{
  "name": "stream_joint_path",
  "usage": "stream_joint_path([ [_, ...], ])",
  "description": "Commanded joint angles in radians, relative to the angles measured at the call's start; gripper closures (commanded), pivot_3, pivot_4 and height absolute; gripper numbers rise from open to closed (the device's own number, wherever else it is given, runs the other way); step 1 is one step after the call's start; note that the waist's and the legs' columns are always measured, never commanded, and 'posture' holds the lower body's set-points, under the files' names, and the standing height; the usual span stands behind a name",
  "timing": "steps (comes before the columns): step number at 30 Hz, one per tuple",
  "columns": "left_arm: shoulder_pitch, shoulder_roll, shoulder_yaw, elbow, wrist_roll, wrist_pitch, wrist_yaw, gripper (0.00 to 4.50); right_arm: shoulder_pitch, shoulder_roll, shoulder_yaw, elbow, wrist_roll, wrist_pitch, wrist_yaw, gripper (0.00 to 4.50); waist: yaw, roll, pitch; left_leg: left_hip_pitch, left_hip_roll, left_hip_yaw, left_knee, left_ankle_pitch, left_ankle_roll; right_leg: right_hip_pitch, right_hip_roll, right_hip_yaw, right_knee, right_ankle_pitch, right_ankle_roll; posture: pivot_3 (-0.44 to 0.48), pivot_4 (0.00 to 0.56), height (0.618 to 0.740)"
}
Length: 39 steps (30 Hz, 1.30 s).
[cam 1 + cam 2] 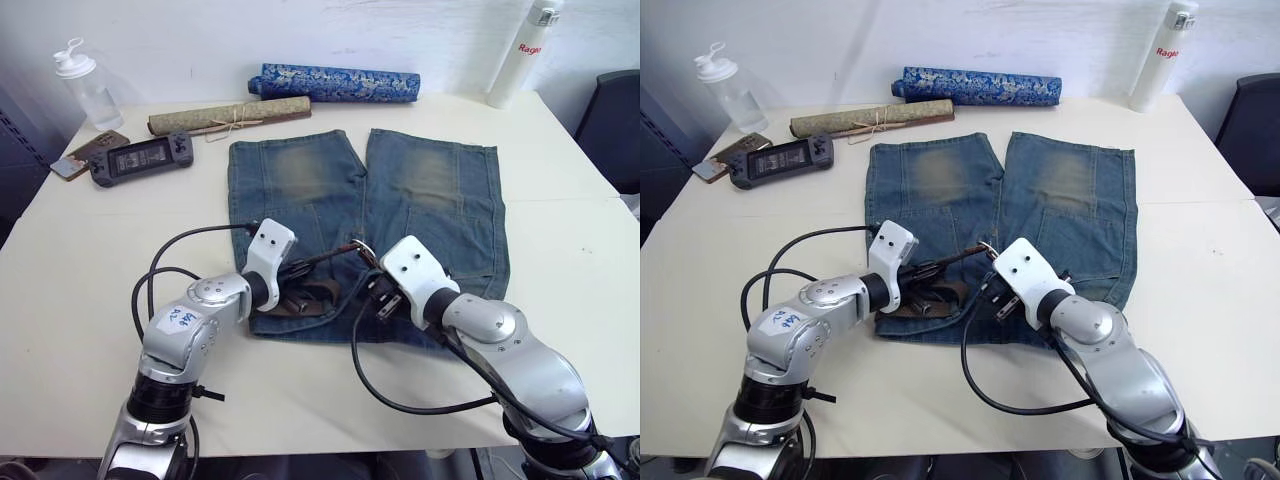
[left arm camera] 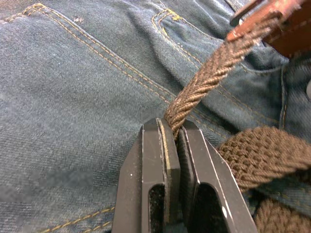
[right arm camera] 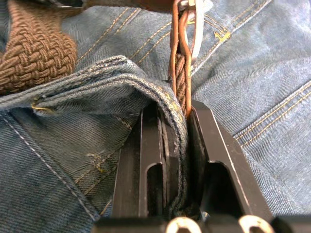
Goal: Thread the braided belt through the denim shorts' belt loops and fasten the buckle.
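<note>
The denim shorts [image 1: 420, 200] lie flat on the white table with the waistband nearest me. On the waistband's left half a heap of the braided belt [image 1: 305, 300] is bunched up. My left gripper [image 1: 298, 268] is shut on the brown woven strap [image 2: 204, 77], which runs taut to the silver buckle [image 1: 358, 245]. Just right of the buckle, my right gripper [image 3: 177, 109] is shut on the belt's leather-edged end [image 3: 181, 73], with a fold of waistband denim [image 3: 121, 73] pinched in too. The belt loops are hidden by the fold and the grippers.
Along the table's far side lie a blue patterned roll [image 1: 340, 82] and a tan scroll [image 1: 230, 118]. A handheld console [image 1: 140, 158] and a clear bottle [image 1: 85, 85] sit at the far left. A white bottle [image 1: 525, 50] stands at the far right.
</note>
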State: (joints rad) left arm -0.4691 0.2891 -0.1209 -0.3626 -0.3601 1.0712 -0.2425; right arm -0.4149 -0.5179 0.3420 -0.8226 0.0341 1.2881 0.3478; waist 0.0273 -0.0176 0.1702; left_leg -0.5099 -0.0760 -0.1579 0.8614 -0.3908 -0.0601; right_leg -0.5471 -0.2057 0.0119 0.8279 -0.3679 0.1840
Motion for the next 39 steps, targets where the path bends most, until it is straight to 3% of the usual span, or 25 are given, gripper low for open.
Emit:
stream_joint_path([
  [1,-0.012,-0.052,-0.068,0.059,0.009,0.014,-0.006,4.50,-0.031,-0.035,0.084,-0.015,-0.007,-0.024,-0.002,4.49,0.002,0.000,0.000,0.000,0.000,0.000,0.000,0.000,0.000,0.000,0.000,0.000,0.000,0.000,0.000,0.000,0.150,0.637],
  [8,-0.037,-0.083,-0.115,0.072,0.004,-0.035,-0.080,4.50,-0.065,-0.091,0.161,0.025,-0.035,-0.033,-0.001,4.49,0.006,-0.001,-0.001,0.000,-0.001,0.000,0.000,0.000,0.000,0.001,-0.001,0.000,-0.001,0.001,0.001,0.000,0.150,0.637],
  [14,-0.023,0.021,-0.186,0.031,0.049,-0.045,-0.145,4.50,-0.073,-0.090,0.146,0.057,-0.059,-0.030,-0.015,4.49,0.008,-0.001,-0.001,0.000,-0.002,0.000,-0.001,0.000,0.001,0.002,-0.001,0.000,-0.005,0.002,0.003,0.000,0.150,0.637],
  [22,-0.001,-0.016,-0.110,0.102,0.110,0.066,-0.011,4.50,-0.084,-0.114,0.191,0.076,-0.096,-0.063,-0.020,4.49,0.000,-0.001,-0.005,0.002,-0.001,0.000,-0.003,0.001,0.002,0.004,-0.001,0.000,-0.007,0.002,0.004,0.000,0.150,0.637],
  [27,0.023,-0.029,-0.096,0.095,0.115,0.121,0.027,4.50,-0.084,-0.106,0.196,0.085,-0.111,-0.066,-0.026,4.49,0.000,-0.002,-0.005,0.016,-0.001,0.000,-0.009,0.001,0.002,0.019,-0.001,-0.001,-0.013,0.002,0.004,0.000,0.150,0.637],
  [39,0.096,0.042,-0.085,0.072,0.123,0.142,0.027,4.50,-0.073,-0.058,0.156,0.098,-0.107,-0.060,-0.044,4.49,-0.014,-0.001,-0.012,0.021,0.001,0.000,-0.015,0.001,0.002,0.021,0.001,-0.002,-0.016,0.002,0.004,0.000,0.150,0.637],
])
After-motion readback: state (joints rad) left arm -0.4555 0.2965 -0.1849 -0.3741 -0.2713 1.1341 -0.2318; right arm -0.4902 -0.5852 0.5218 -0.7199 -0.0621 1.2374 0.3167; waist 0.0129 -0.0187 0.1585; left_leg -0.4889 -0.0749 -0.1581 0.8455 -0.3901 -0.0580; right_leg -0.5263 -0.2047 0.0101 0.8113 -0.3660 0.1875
